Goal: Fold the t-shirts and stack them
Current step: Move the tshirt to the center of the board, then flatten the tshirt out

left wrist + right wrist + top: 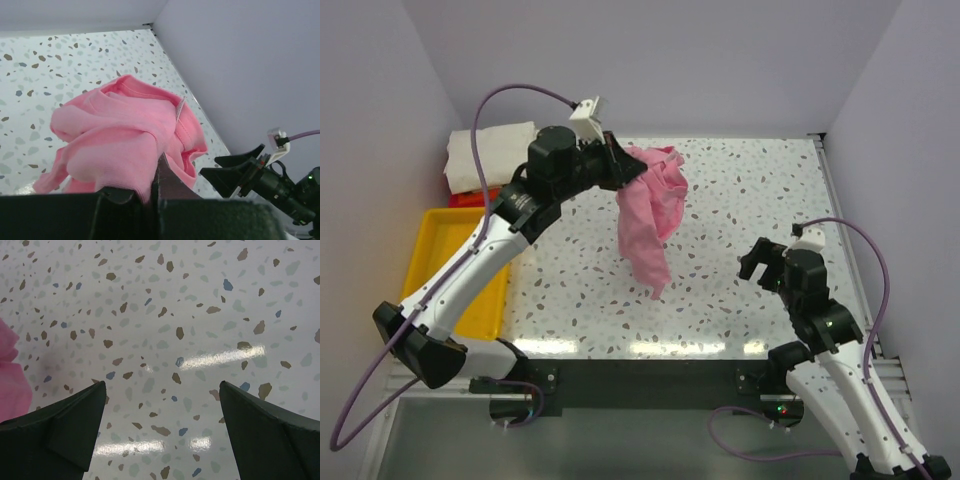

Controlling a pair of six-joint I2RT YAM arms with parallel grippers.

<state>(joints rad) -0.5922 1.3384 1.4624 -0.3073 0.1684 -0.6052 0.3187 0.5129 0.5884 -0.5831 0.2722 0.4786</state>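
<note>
Your left gripper (617, 163) is clamped on the pink t-shirt (650, 210), its fingers (167, 182) pressed together with a fold of the cloth pinched between them. The shirt is bunched up, not folded. From the pinch it hangs down in a loose drape over the middle of the speckled table (740, 190), and its lowest corner reaches down toward the tabletop; you cannot tell whether it touches.

Your right gripper (760, 262) hovers over bare table with its fingers (65, 430) spread wide apart and nothing between them. The pink shirt is well off to its left, only at the edge of the wrist view.

At the back left corner a cream-white folded shirt (490, 155) lies on a strip of red cloth (470, 198), just behind the yellow tray (435, 255).
</note>
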